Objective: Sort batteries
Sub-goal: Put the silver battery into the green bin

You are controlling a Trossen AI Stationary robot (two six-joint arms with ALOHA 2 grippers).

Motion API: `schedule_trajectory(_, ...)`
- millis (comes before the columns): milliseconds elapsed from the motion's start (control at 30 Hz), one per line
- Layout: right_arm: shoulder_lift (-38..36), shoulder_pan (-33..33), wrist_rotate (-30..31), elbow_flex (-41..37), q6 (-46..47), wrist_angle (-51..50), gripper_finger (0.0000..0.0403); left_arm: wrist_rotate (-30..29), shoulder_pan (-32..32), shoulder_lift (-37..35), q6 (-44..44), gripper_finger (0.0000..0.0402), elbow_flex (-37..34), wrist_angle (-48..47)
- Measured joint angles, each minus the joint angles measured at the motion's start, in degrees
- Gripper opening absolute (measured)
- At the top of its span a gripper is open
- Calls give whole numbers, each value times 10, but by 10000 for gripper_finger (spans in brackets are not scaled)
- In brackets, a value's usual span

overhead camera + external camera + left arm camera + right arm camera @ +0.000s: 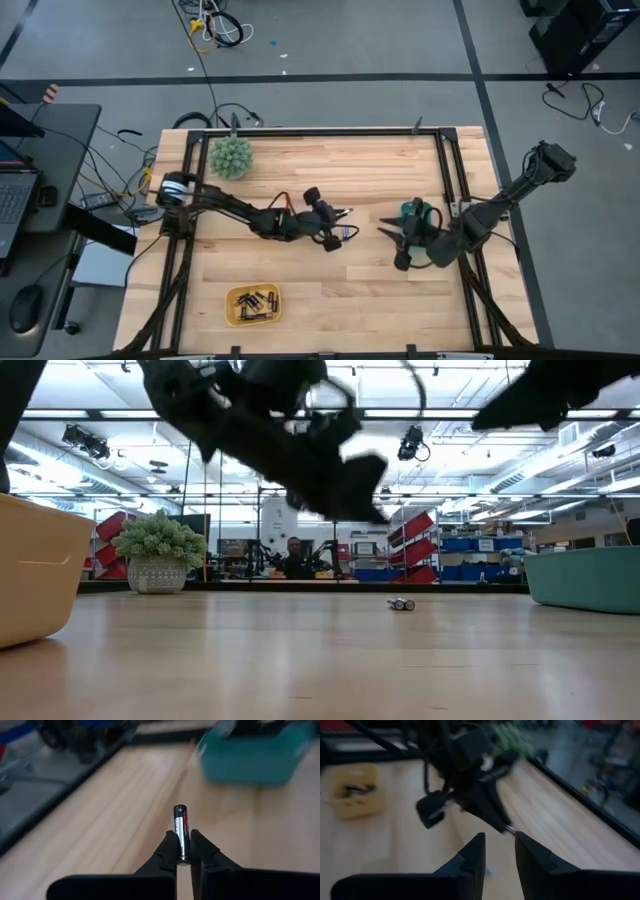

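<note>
My left gripper [338,236] hovers over the table's middle, shut on a silvery battery with a red band [181,827]. My right gripper [497,847] is open and hangs in the air just right of it, fingers pointing at the left gripper. It holds nothing and sits beside the teal tray [419,212]. The yellow tray [253,304] near the near edge holds several dark batteries [252,300]. Two small loose cells lie on their sides on the bare wood. My left gripper pinches the battery by its flat lower end [182,856] between the two fingertips [169,849]. The battery lies along the fingers and sticks out beyond them, plus end [180,810] foremost. It is lifted clear of the table.
A spiky green ball [230,156] sits at the table's far left corner. Black frame rails [452,170] run along the table's edges. Bare wood [350,300] lies between the two trays. A person [293,556] shows far behind the table.
</note>
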Motion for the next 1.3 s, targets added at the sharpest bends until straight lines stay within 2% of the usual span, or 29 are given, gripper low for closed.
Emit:
schedule_trajectory(133,0,20,-3,0,-70,82,91,64,-8,-30,44,6,0,40)
schedule_trajectory(233,7,35,-4,0,-117,123,91,169,-10,-45,71,6,0,76)
schedule_trajectory(400,46,50,-6,0,-232,231,90,347,1,-47,58,6,1,161)
schedule_trajectory(600,111,56,8,0,-389,399,90,472,10,-46,33,6,1,227)
schedule_trajectory(700,133,57,10,0,-456,471,91,494,10,-46,27,6,1,236)
schedule_trajectory(800,149,56,11,0,-486,509,91,495,10,-46,22,6,1,239)
schedule_trajectory(1300,159,56,-5,0,-471,516,90,491,13,-46,22,6,2,265)
